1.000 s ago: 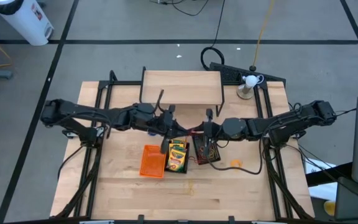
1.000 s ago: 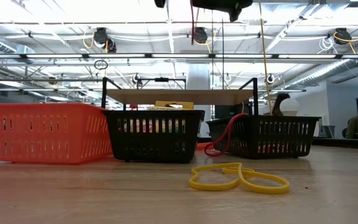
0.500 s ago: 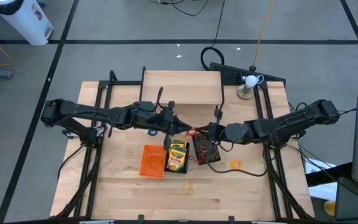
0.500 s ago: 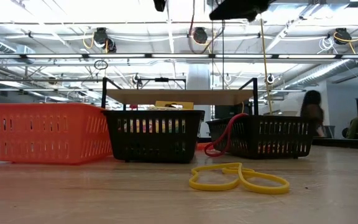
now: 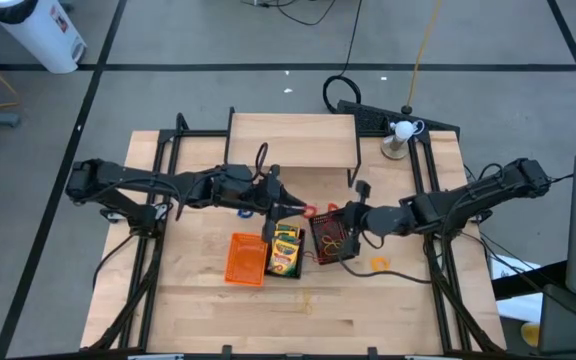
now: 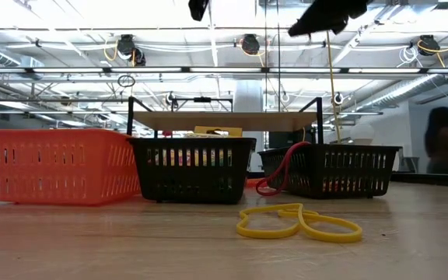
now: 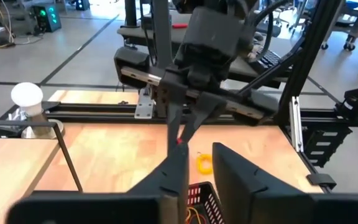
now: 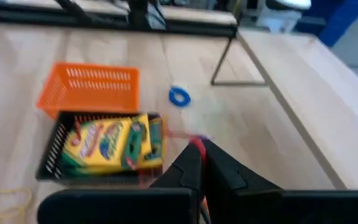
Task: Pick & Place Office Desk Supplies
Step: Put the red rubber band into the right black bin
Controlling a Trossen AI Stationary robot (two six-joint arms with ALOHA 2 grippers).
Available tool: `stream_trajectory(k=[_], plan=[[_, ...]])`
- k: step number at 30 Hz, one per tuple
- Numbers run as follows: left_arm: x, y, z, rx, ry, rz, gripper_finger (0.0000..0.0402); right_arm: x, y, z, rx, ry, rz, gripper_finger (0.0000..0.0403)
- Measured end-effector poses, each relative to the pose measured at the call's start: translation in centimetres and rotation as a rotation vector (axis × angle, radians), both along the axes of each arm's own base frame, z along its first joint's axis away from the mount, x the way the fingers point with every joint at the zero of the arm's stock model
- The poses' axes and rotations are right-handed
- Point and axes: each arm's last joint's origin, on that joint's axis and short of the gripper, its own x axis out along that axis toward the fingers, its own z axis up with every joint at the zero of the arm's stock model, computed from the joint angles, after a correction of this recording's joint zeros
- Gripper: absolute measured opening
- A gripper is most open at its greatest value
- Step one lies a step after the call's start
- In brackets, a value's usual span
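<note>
Three mesh trays stand mid-table: an orange tray [image 5: 245,258], a black tray holding crayon boxes [image 5: 286,250], and a black tray [image 5: 320,252] with rubber bands. My right gripper [image 5: 345,214] hovers above that last tray, shut on a red rubber band [image 8: 194,142]. My left gripper [image 5: 296,208] faces it from the table's left, open, with a gap between its fingers [image 7: 178,174]. A yellow band [image 5: 380,264] lies on the table right of the trays, and a blue band [image 8: 179,96] lies beyond the orange tray. My right gripper pinches the red rubber band [image 7: 179,140] between its two fingertips, which slant down from the table's right side. The band is lifted clear of the trays and trails toward the left gripper. Whether my left gripper touches the band, I cannot tell.
A low wooden shelf [image 5: 293,140] on black legs stands at the far side behind the grippers. A white-bulbed stand [image 5: 401,130] sits at the far right corner. Another red band [image 6: 274,175] hangs over the right black tray's wall. Bare wood lies toward the near edge.
My right gripper has drawn away from the left gripper toward the table's right edge and has tipped further downward, taking the red band's end with it. The trays and the loose bands have stayed where they were.
</note>
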Motion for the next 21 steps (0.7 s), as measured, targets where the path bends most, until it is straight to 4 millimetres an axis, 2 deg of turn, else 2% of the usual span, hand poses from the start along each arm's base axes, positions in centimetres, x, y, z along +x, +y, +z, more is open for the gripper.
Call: stream_trajectory(k=[10,14,21], plan=[[0.0,0.0,0.0,-0.003,0.000,0.002,0.0142,-0.5,-0.2,-0.7,0.056,0.065,-0.045,0.0000],[0.0,0.0,0.0,-0.001,0.000,0.013,0.0152,-0.5,-0.2,-1.1,0.058,0.070,-0.049,0.0000],[0.0,0.1,0.0,0.005,-0.001,0.037,0.0154,-1.1,-0.3,-3.6,0.105,0.118,-0.094,0.0000]])
